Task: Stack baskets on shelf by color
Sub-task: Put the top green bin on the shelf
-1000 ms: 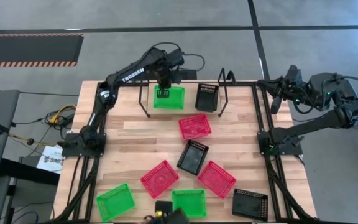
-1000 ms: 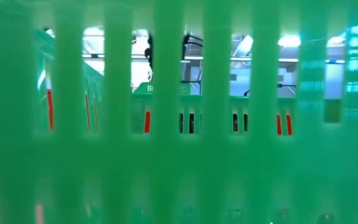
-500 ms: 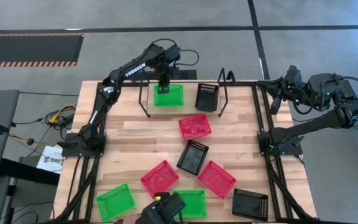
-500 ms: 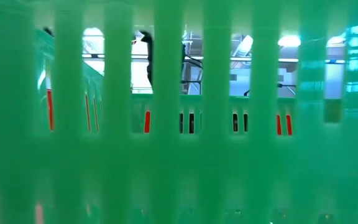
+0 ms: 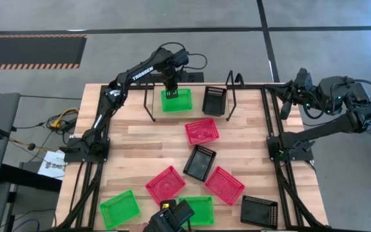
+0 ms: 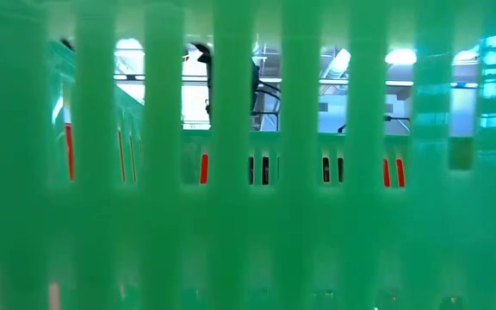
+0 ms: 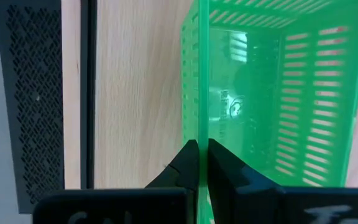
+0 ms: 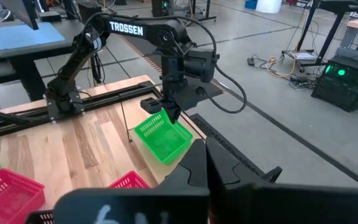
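Wood-plank tabletop [image 5: 140, 138] on grey workshop floor, viewed from above.

Left gripper [image 5: 170, 95]: fingers pinched shut on the rear wall of a green basket [image 5: 176, 101]; confirmed in wrist view, pads closed on the thin green wall [image 7: 197, 124]. Basket held at the shelf [image 5: 192, 106], between the two wire uprights, toward the end nearer this gripper's arm. Seated or just clear of the board: cannot tell.

Beside the held basket, at the shelf's other end: one black basket [image 5: 214, 100], apparently placed.

Right gripper [image 5: 287, 103]: parked off the table edge, well away from the work; fingers closed, nothing held.

Outstanding, nearer the front of the table than the gripper: three red baskets [image 5: 201, 131] [image 5: 165, 185] [image 5: 224, 185], two green [image 5: 119, 208] [image 5: 198, 207], two black [image 5: 199, 162] [image 5: 259, 211], all loose on the planks.

Assessment: early stage. Two of nine at the shelf, no stack begun in any colour, no red position started.
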You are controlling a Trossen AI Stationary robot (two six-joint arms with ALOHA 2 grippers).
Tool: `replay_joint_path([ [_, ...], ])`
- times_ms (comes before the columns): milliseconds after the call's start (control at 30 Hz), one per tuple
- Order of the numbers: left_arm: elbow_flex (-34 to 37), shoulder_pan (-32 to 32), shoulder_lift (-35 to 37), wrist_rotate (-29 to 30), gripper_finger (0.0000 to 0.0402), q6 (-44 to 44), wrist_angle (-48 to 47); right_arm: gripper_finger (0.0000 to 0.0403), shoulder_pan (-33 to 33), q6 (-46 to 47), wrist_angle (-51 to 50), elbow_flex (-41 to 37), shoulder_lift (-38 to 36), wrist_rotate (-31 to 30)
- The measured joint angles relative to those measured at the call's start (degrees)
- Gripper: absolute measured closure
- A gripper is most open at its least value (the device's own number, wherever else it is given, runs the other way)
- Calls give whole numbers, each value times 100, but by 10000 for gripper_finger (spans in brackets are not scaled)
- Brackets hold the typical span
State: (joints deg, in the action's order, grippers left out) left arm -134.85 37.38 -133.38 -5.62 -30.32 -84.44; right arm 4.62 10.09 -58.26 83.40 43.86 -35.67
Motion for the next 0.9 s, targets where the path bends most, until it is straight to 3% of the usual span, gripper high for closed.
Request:
replay_joint_path([
  [300, -7, -42, 0, 318, 331, 39, 54, 402, 0, 0, 0, 0, -7, 109],
  [567, -11, -173, 0, 1127, 270, 544, 59, 402, 0, 0, 7, 0, -7, 113],
  [767, -11, -296, 0, 995, 272, 2267, 100, 402, 0, 0, 9, 0, -7, 113],
  [900, -13, -379, 2, 984, 291, 1847, 477, 402, 0, -7, 9, 0, -7, 113],
])
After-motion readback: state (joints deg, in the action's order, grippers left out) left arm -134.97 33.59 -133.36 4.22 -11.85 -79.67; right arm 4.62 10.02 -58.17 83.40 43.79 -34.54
